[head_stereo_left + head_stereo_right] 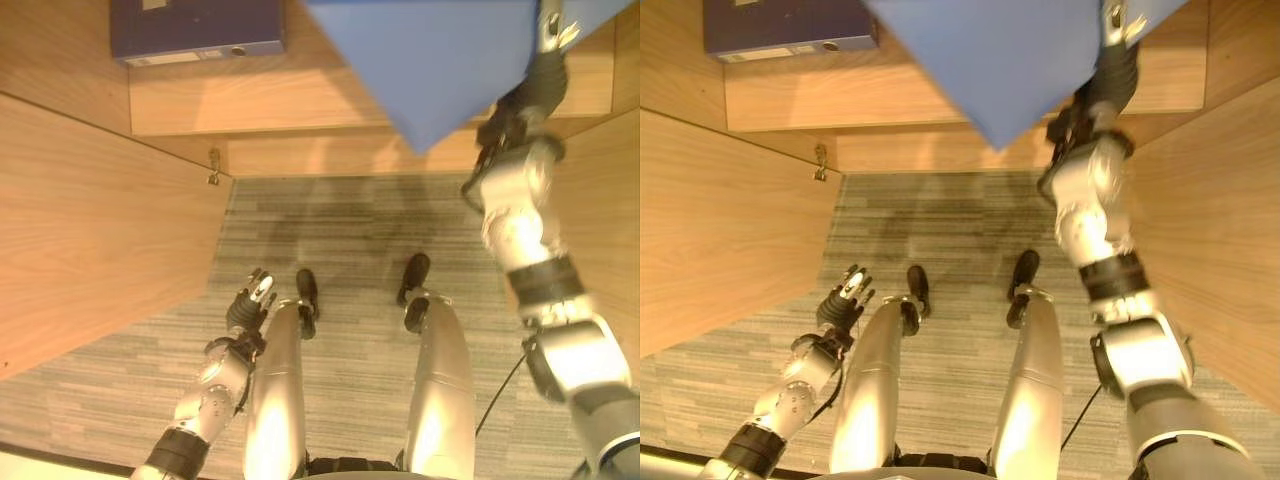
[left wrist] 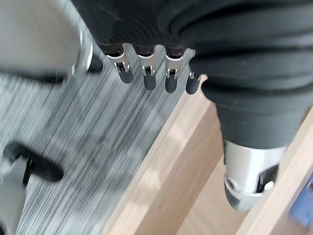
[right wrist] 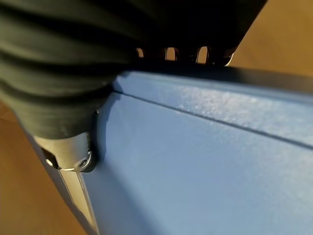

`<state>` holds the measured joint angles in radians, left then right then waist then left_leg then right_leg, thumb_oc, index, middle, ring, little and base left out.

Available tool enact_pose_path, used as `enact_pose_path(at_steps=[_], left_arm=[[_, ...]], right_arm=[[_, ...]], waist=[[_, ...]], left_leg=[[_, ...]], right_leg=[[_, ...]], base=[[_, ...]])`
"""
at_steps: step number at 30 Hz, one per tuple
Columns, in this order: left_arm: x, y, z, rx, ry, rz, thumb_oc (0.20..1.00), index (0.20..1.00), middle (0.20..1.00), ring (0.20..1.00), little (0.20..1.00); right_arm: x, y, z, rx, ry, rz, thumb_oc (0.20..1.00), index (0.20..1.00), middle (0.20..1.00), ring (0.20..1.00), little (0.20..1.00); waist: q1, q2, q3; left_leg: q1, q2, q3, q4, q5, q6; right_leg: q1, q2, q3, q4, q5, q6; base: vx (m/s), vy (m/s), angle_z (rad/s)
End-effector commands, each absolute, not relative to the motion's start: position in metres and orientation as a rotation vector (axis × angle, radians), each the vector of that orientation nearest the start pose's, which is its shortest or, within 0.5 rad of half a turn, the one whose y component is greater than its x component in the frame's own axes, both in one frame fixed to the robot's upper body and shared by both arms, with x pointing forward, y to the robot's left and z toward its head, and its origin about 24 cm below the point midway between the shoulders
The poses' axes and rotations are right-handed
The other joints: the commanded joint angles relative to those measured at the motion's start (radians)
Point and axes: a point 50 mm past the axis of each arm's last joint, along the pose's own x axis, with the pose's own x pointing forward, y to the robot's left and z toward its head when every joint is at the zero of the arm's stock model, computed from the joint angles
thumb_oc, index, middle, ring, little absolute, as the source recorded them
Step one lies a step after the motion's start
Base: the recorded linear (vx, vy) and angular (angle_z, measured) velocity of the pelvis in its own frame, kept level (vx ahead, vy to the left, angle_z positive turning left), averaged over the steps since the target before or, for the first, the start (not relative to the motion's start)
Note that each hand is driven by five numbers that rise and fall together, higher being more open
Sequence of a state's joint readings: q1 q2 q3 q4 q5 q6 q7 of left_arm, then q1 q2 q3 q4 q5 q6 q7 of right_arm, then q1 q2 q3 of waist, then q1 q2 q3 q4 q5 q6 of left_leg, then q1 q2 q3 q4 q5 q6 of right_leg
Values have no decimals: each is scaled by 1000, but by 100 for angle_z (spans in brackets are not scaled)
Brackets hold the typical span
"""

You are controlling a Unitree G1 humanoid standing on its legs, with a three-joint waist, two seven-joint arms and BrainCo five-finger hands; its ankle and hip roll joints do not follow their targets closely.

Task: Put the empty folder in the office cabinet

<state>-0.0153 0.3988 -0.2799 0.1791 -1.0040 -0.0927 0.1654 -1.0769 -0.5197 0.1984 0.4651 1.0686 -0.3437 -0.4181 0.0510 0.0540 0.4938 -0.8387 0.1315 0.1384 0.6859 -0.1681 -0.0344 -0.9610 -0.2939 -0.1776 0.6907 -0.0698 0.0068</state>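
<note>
right wrist view: right hand [image 3: 73, 112] clamped on the large flat blue folder [image 3: 205, 166]. thumb pressed onto the broad blue face, fingers wrapped over the top edge, dark tips just visible past it. so it's pinching the folder between thumb and fingers.

left eye view: same hand [image 1: 548, 35] raised high at the right, arm reaching up and forward. the folder [image 1: 430, 60] is held up in the air in front of the open light-wood office cabinet [image 1: 330, 100], tilted, one corner pointing down toward the shelf's front edge. can't tell whether that corner touches the shelf. folder is not lying on the shelf.

further back on the cabinet shelf, at the left: a dark navy box-shaped binder [image 1: 195, 30] lying flat, well apart from the blue folder.

open light-wood cabinet door [image 1: 100, 230] swung out on the left, small metal hinge [image 1: 213, 168] at its inner edge.

left hand [image 1: 250, 305] hangs low by the robot's side over the grey striped carpet floor [image 1: 350, 230], holding nothing. left wrist view shows its fingers [image 2: 146, 73] straight in a row, thumb apart, carpet and the wooden cabinet base past them.
</note>
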Motion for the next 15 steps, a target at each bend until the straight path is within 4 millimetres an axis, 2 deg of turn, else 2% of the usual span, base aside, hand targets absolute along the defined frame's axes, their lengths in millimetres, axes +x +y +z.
enact_pose_path(at_steps=[1, 4, 5, 6, 7, 8, 12, 15], left_arm=[[228, 195, 4, -535, 247, 130, 1000, 1000, 1000, 1000, 1000], [229, 195, 3, -533, 250, 139, 1000, 1000, 1000, 1000, 1000], [229, 195, 4, -541, 246, 142, 1000, 1000, 1000, 1000, 1000], [229, 195, 4, -540, 244, 143, 1000, 1000, 1000, 1000, 1000], [229, 195, 2, -542, 246, 143, 1000, 1000, 1000, 1000, 1000], [229, 195, 2, -536, 247, 143, 1000, 1000, 1000, 1000, 1000], [225, 200, 0, -516, 256, 136, 1000, 1000, 1000, 1000, 1000], [219, 206, -5, -497, 279, 139, 1000, 1000, 1000, 1000, 1000]], right_arm=[[365, -196, 327, 789, -717, -144, 200, 200, 200, 200, 200], [377, -209, 331, 877, -673, -244, 200, 200, 200, 200, 200], [385, -216, 326, 919, -619, -320, 200, 200, 200, 200, 200], [385, -216, 326, 920, -619, -319, 200, 200, 200, 200, 200], [394, -223, 316, 962, -547, -397, 200, 200, 200, 200, 200], [397, -227, 314, 979, -523, -421, 200, 200, 200, 200, 200], [402, -225, 308, 1028, -471, -456, 200, 200, 200, 200, 200], [403, -223, 312, 1070, -467, -454, 200, 200, 200, 200, 200]], waist=[[-11, -3, -67], [0, -1, -76], [7, 1, -80], [7, 0, -79], [14, 3, -84], [16, 4, -86], [31, 8, -98], [50, 12, -115]], left_leg=[[-50, 15, -31, -17, -29, -2], [-51, 10, -34, -23, -30, -3], [-44, 7, -35, -26, -30, -4], [-44, 7, -36, -27, -30, -5], [-34, 4, -39, -35, -27, -5], [-27, 2, -41, -42, -26, -6], [15, -8, -44, -86, -17, -11], [41, -13, -50, -106, -15, -13]], right_leg=[[79, -28, -13, 103, -150, 45], [79, -29, -20, 105, -155, 45], [88, -30, -25, 104, -157, 46], [89, -30, -26, 103, -157, 46], [101, -30, -30, 99, -157, 47], [108, -30, -33, 95, -156, 47], [156, -25, -44, 65, -152, 51], [185, -24, -54, 48, -151, 55]], base=[[11, 24, 5], [20, 11, 5], [0, 0, 0], [31, 9, 3], [27, 7, 5], [34, 6, 5], [18, -3, 7], [17, -10, 7]])
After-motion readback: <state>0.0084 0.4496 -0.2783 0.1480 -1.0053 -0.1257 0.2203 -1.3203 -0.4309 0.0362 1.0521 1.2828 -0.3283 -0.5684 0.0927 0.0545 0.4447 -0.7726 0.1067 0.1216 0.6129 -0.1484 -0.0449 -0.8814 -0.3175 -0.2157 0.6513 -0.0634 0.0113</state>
